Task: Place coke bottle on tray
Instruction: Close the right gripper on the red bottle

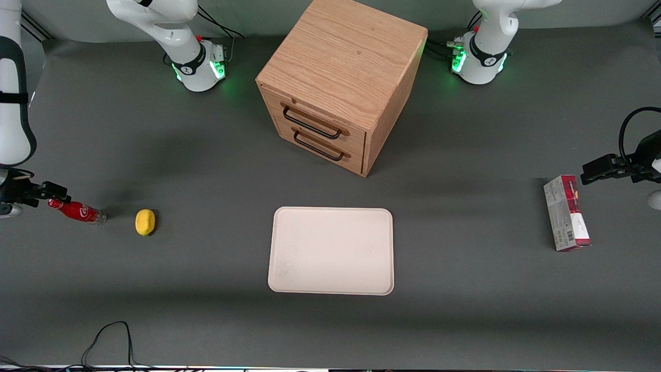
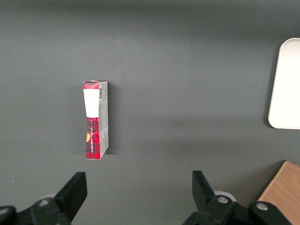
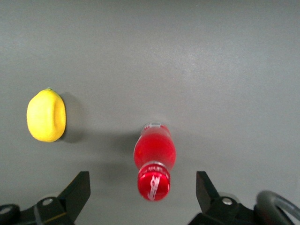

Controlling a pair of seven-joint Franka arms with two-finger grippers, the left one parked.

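Observation:
The coke bottle (image 1: 77, 212) (image 3: 154, 154) stands on the dark table at the working arm's end, its red cap pointing up at the wrist camera. My gripper (image 1: 56, 197) (image 3: 142, 196) hovers just above it, open. One black finger (image 3: 77, 192) is on each side of the cap, neither touching it. The cream-white tray (image 1: 330, 250) (image 2: 286, 84) lies flat and bare at the middle of the table, well away from the bottle toward the parked arm's end.
A yellow lemon (image 1: 145, 222) (image 3: 46, 116) sits beside the bottle, between it and the tray. A wooden two-drawer cabinet (image 1: 341, 82) stands farther from the front camera than the tray. A red-and-grey carton (image 1: 566, 213) (image 2: 96, 119) lies toward the parked arm's end. A black cable (image 1: 108, 336) loops near the front edge.

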